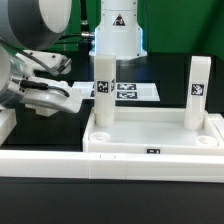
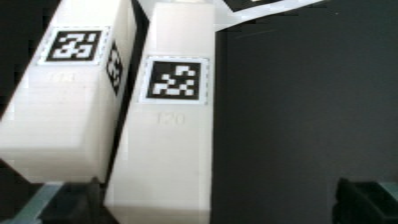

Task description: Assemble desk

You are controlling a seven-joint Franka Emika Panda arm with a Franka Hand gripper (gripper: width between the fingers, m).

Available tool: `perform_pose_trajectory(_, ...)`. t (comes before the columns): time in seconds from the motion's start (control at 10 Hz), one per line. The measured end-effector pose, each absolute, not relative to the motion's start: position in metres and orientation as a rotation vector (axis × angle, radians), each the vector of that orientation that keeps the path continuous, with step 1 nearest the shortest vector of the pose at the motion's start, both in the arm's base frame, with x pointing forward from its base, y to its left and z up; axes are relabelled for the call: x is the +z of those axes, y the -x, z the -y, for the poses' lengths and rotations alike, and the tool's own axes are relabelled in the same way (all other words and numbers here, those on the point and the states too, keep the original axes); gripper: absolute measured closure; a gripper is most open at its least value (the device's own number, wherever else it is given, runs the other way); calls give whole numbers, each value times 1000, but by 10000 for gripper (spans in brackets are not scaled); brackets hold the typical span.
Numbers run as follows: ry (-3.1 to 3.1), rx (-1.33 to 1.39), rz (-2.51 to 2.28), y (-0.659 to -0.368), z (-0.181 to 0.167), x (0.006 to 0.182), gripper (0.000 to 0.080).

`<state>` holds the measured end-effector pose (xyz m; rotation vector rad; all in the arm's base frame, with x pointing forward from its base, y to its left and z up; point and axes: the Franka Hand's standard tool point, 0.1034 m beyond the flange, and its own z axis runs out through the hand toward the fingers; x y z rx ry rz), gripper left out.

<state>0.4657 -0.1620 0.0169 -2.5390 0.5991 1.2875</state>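
While the arm reaches in low from the exterior view's left, its gripper hovers wide open, holding nothing, over 1 lying leg beside another leg.

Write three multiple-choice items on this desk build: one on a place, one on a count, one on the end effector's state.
1. Where do the upright legs stand? A on the marker board; B on the tabletop; C on the black table.
2. How many legs stand upright? A one; B two; C four.
3. The end effector is: A shut on a leg; B shut and empty; C open.
Answers: 1 B, both rise from the tabletop's corners. 2 B, two show in the exterior view. 3 C, its fingers stand wide apart over two lying legs.
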Motion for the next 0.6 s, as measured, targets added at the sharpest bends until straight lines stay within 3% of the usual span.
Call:
perform_pose_trajectory(0.4,2536,1292,-603,-459,160,9,150)
perform_pose_trajectory(0.5,2535,1293,-601,-458,158,8,277)
perform_pose_trajectory(0.6,2533,1295,-599,-458,157,8,277)
